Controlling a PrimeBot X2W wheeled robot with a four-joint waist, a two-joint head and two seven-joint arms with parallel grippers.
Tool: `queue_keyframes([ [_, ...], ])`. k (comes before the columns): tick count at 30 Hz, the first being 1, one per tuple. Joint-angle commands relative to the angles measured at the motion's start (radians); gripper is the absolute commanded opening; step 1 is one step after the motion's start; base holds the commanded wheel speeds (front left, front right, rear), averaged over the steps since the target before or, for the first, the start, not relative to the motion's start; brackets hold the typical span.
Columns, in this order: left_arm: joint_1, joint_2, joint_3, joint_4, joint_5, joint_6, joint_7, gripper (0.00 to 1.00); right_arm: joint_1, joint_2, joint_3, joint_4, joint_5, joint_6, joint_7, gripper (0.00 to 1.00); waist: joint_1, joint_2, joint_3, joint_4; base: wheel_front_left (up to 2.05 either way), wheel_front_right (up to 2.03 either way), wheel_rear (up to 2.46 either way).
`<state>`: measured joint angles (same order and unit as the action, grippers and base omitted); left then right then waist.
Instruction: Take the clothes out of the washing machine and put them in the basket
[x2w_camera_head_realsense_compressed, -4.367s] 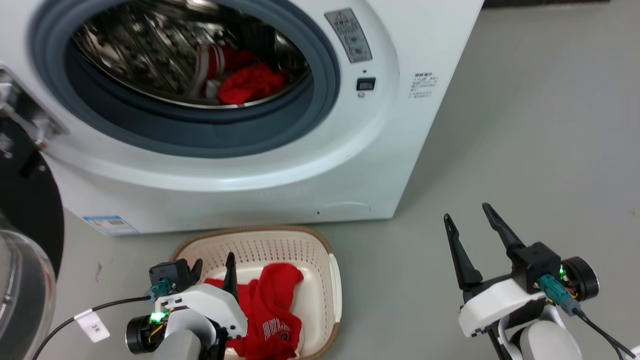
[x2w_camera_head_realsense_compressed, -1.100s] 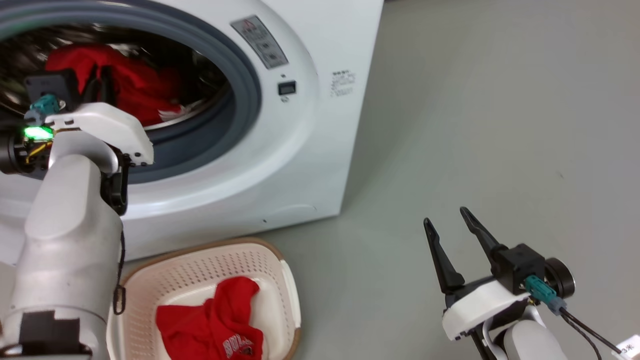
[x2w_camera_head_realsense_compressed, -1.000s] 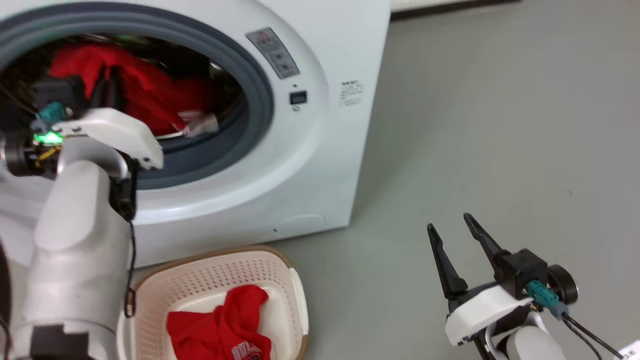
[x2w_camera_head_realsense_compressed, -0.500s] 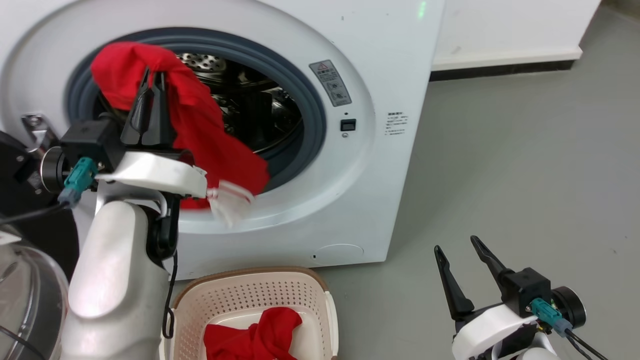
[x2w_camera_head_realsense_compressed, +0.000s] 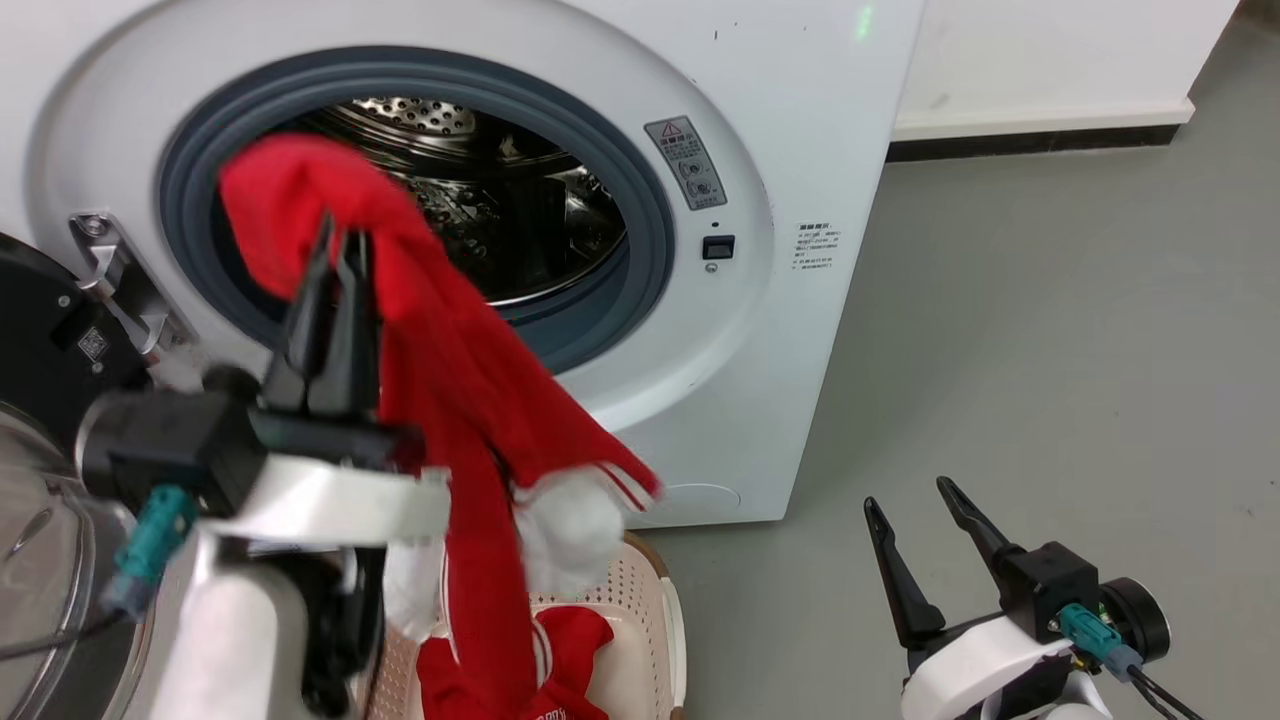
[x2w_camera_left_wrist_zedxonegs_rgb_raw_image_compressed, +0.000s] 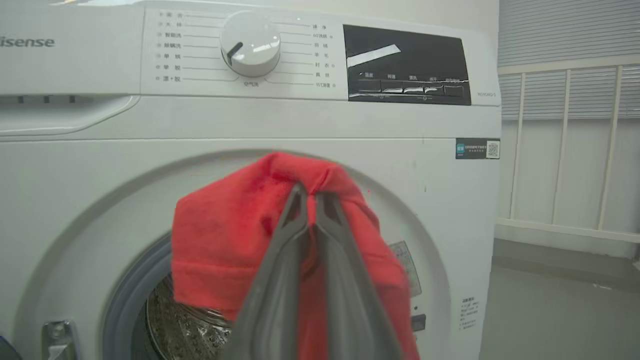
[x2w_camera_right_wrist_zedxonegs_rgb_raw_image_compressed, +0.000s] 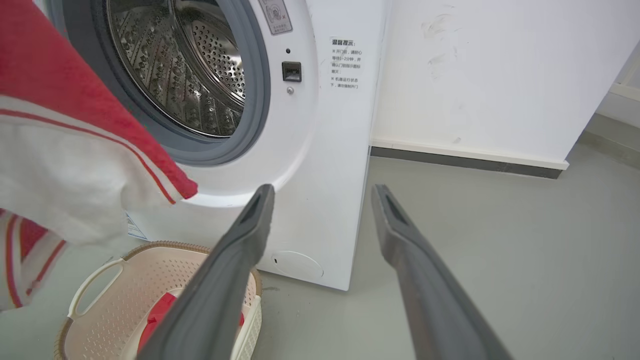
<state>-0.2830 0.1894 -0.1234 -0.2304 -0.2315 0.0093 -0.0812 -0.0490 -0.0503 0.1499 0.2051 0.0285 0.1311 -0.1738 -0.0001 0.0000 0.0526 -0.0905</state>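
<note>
Two tools: I read left tool (x2w_camera_head_realsense_compressed: 338, 235) clamped on striped garment (x2w_camera_head_realsense_compressed: 450, 380), right tool (x2w_camera_head_realsense_compressed: 908, 495) apart.
Garment: draped over left tool, before washing machine (x2w_camera_head_realsense_compressed: 790, 150).

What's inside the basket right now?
One red garment lies in the basket. The striped garment hanging from the left claw hides much of the basket's inside in the head view, so whether anything else lies there cannot be told.
</note>
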Motion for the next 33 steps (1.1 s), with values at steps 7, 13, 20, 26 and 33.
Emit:
queue_keyframes([
  [7,0.274,-0.055,-0.003,0.048,-0.047,0.064,0.008,0.0,-0.003,0.0,0.008,-0.004,0.003,-0.001,-0.001,1.0,0.0001,0.0,0.045,-0.015,0.0,0.0,0.0],
  [13,0.373,-0.087,-0.013,0.269,-0.105,0.05,-0.042,0.0,-0.023,0.0,-0.003,-0.009,-0.006,-0.001,-0.005,1.0,0.0001,0.0,0.098,-0.002,0.0,0.0,0.0],
  [20,0.21,-0.094,-0.015,0.668,-0.134,-0.038,-0.158,0.0,-0.076,0.0,0.013,-0.015,-0.008,-0.001,-0.011,1.0,0.0001,0.0,0.206,0.013,0.0,0.0,0.0],
  [26,0.004,-0.102,0.003,0.963,-0.123,-0.046,-0.181,0.0,-0.14,0.0,0.041,-0.02,0.002,-0.001,-0.021,1.0,0.0001,0.0,0.338,-0.009,0.0,0.0,0.0],
  [33,-0.177,-0.089,0.018,1.177,-0.1,-0.04,-0.185,0.0,-0.209,0.0,0.053,-0.01,0.008,-0.001,-0.041,1.0,0.0001,0.0,0.495,-0.052,0.0,0.0,0.0],
])
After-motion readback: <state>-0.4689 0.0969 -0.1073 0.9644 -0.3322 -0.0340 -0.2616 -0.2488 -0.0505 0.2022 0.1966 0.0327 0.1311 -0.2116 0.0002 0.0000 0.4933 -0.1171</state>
